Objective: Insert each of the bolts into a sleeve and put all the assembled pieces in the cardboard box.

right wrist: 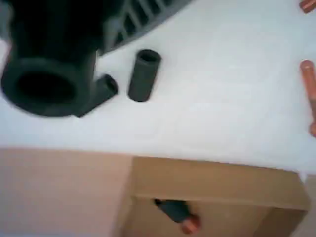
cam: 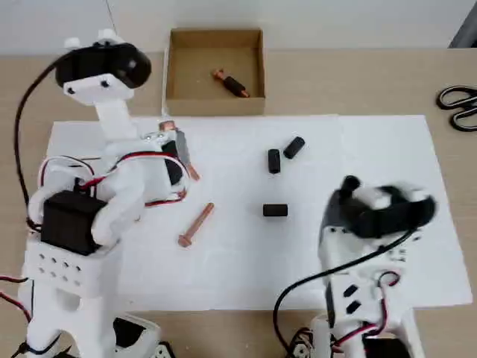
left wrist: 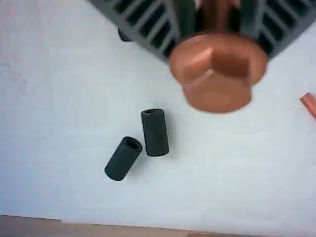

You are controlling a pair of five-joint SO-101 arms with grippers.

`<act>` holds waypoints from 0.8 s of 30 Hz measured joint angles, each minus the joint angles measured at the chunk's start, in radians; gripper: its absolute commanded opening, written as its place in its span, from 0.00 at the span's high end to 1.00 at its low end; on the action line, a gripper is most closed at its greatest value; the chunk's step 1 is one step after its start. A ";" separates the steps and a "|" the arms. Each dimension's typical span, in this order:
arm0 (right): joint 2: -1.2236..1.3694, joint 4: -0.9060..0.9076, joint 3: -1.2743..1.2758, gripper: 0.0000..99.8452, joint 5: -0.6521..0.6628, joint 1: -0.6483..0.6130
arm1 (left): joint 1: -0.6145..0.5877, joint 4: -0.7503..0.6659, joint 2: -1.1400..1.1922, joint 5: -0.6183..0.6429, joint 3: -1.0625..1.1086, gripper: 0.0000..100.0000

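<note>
Currently, L jaws clamp bolt [left wrist: 217, 74], R jaws clamp sleeve [right wrist: 47, 79]

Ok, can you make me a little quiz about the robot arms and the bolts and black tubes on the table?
1. How many loose sleeves lie on the white sheet in the high view?
2. True or false: the cardboard box is empty.
3. The left gripper holds: A a sleeve, B a bolt, C nothing.
Key: 1 three; 2 false, one assembled piece lies inside; 3 B.
</note>
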 measured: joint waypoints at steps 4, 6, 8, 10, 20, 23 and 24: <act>0.015 -0.057 0.074 1.00 0.003 -0.087 | 0.043 -0.103 -0.018 0.000 0.086 0.99; 0.017 -0.092 0.080 1.00 0.003 -0.127 | 0.066 -0.152 -0.018 0.000 0.140 0.99; 0.054 -0.120 0.103 1.00 0.005 -0.181 | 0.092 -0.199 -0.018 0.000 0.195 0.99; 0.058 -0.146 0.140 1.00 0.008 -0.244 | 0.115 -0.247 -0.018 0.000 0.242 0.99; 0.058 -0.350 0.422 1.00 0.008 -0.390 | 0.140 -0.546 -0.129 0.000 0.477 0.99; 0.058 -0.393 0.451 1.00 0.008 -0.393 | 0.140 -0.641 -0.199 0.000 0.557 0.99; 0.058 -0.402 0.451 1.00 0.008 -0.390 | 0.140 -0.675 -0.221 0.000 0.586 0.99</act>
